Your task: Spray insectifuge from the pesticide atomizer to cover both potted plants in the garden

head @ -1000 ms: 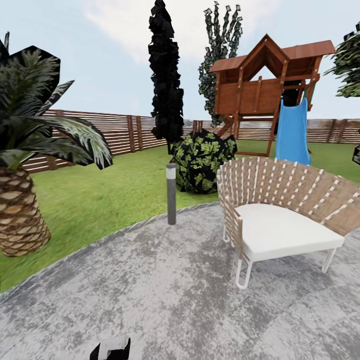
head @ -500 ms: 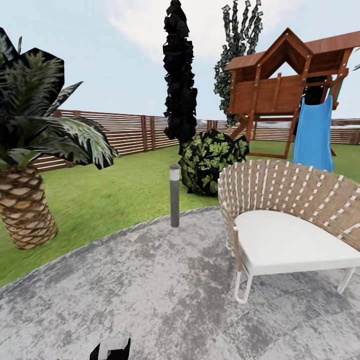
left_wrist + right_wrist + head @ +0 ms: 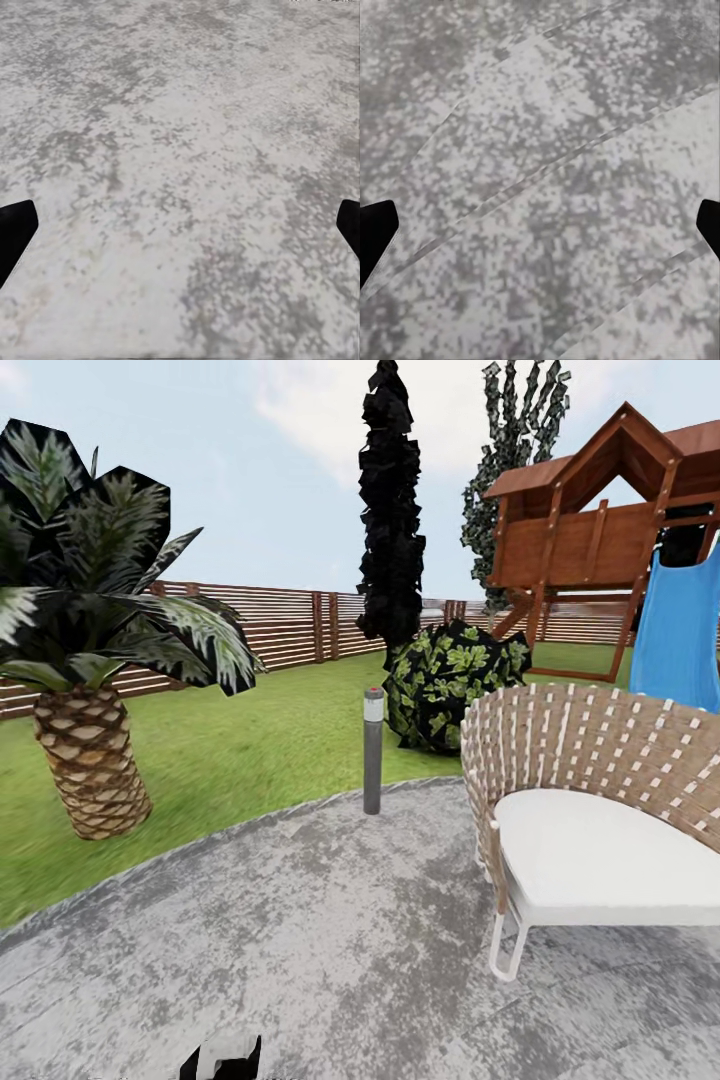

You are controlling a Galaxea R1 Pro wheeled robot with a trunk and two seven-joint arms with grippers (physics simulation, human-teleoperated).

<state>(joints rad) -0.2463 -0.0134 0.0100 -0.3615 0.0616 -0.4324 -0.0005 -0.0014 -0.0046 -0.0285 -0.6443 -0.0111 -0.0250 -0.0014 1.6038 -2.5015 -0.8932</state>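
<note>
My left claw (image 3: pixel 180 232) stands wide open with nothing in it; its two dark fingertips (image 3: pixel 15 234) sit far apart at either side of my wrist view, over bare grey patio (image 3: pixel 180 135) paving. My right claw (image 3: pixel 540 232) is likewise spread wide and empty, hanging above mottled paving crossed by thin lighter joint lines. In the head view, a black-and-white part of my rig (image 3: pixel 222 1057) shows at the near edge.

Ahead of both claws the round patio runs out to the lawn (image 3: pixel 250 750). A short grey post lamp (image 3: pixel 373 750) stands at the patio's rim, straight ahead. To the right and near, a woven chair (image 3: pixel 590 780) with a white cushion sits on the paving. To the left, on the grass, stands a scaly-trunked palm (image 3: pixel 90 760). Beyond the lamp lie a round leafy bush (image 3: pixel 455 680), a tall dark cypress (image 3: pixel 392 510), a wooden playhouse (image 3: pixel 600 510) with a blue slide (image 3: pixel 685 630), and the slatted fence (image 3: pixel 280 625).

I cannot locate the spray bottle or the potted plants from here.
</note>
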